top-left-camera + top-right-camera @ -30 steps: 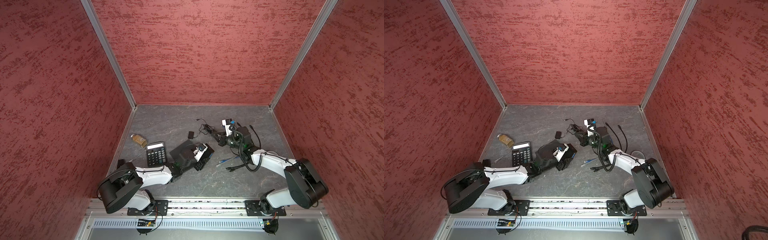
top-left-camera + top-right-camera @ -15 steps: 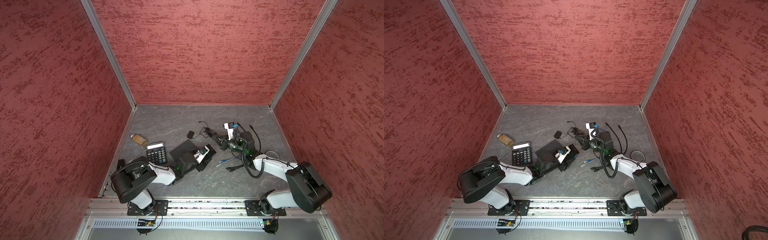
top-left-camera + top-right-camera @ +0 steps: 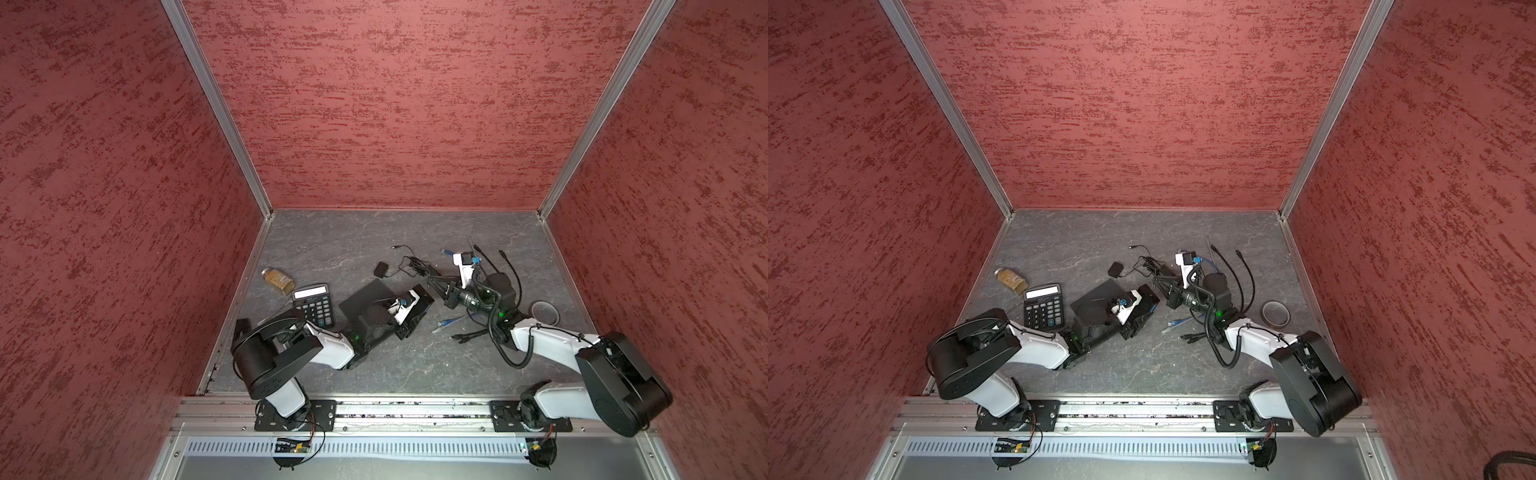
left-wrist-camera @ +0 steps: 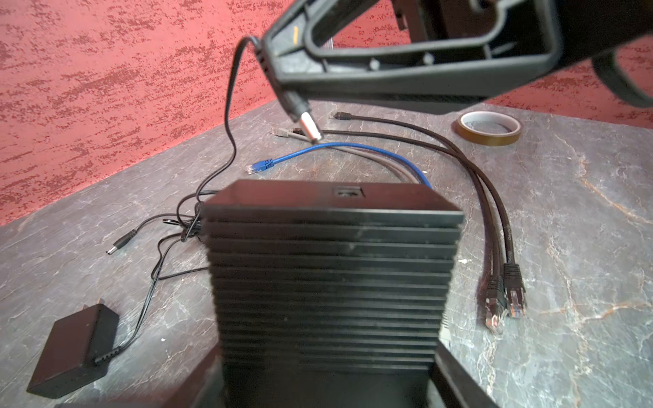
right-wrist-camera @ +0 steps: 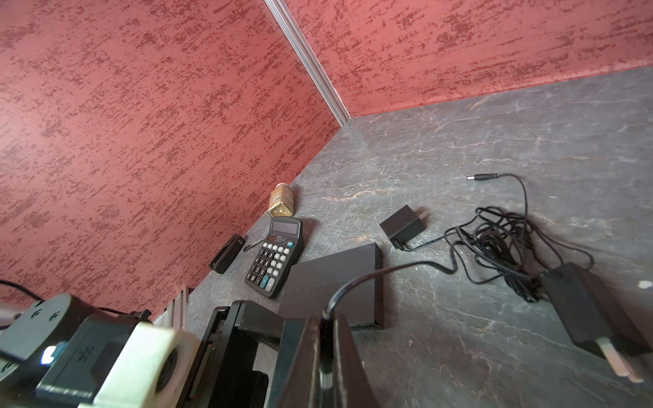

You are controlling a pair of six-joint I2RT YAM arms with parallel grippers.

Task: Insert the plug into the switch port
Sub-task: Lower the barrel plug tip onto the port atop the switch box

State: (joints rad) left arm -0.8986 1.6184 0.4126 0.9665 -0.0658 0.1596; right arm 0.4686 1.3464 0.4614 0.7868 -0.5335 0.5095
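Both arms have drawn together: the left gripper (image 3: 415, 313) clamps the switch (image 4: 332, 282), and the plug (image 4: 307, 123), pinched in the right gripper (image 3: 432, 284), now hovers near its port (image 4: 347, 192), at about 1 o'clock of the switch, not yet inserted.

left arm (image 3: 291, 353): elbow swings inward, toward the middle
right hand (image 3: 432, 282): with plug (image 4: 307, 123), draws slightly closer to the switch (image 3: 363, 297)

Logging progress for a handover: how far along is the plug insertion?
Done: left gripper holds the switch, right gripper pinches the plug. In hand: plug hangs in the air, clear of the port. Remaining: align it and push it in.
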